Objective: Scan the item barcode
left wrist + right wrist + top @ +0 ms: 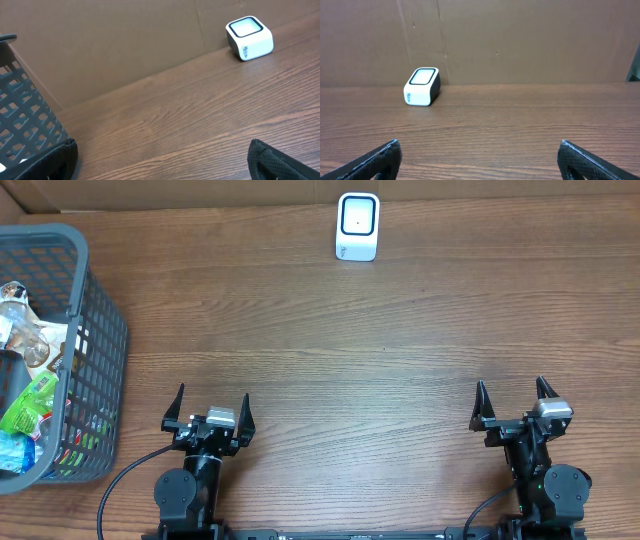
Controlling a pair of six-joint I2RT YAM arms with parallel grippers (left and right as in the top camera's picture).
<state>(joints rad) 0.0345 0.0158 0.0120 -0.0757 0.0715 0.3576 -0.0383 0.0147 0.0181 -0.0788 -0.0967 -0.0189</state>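
While both arms sit low at the near edge, the wooden table (380, 350) spreads out bare in front of them, its grain running left to right. Behind its far edge stands a brown cardboard wall (520, 40), seen upright in both wrist views.

On the left side of the table rests a grey plastic basket (100, 330) with lattice walls, partly cut off by the picture's edge. It lies just ahead and to the left of the left arm.

Near the front edge, the left gripper (212, 398) points toward the far side with its jaws spread wide over bare wood; its dark fingertips (55, 162) show only at the bottom corners of its own camera. Well apart to the right, the right gripper (512, 388) stands the same way, jaws wide and gripping nothing, its fingertips (375, 162) likewise at the lower corners.

At the far edge, close to the wall and roughly midway across, sits the small white scanner (358, 226), its dark-rimmed window facing up.

Inside the basket lie the goods: a green packet (28, 405), a clear-wrapped item (20, 330) beyond it, and a blue packet (10, 452) nearest the front. No barcode can be made out on them.
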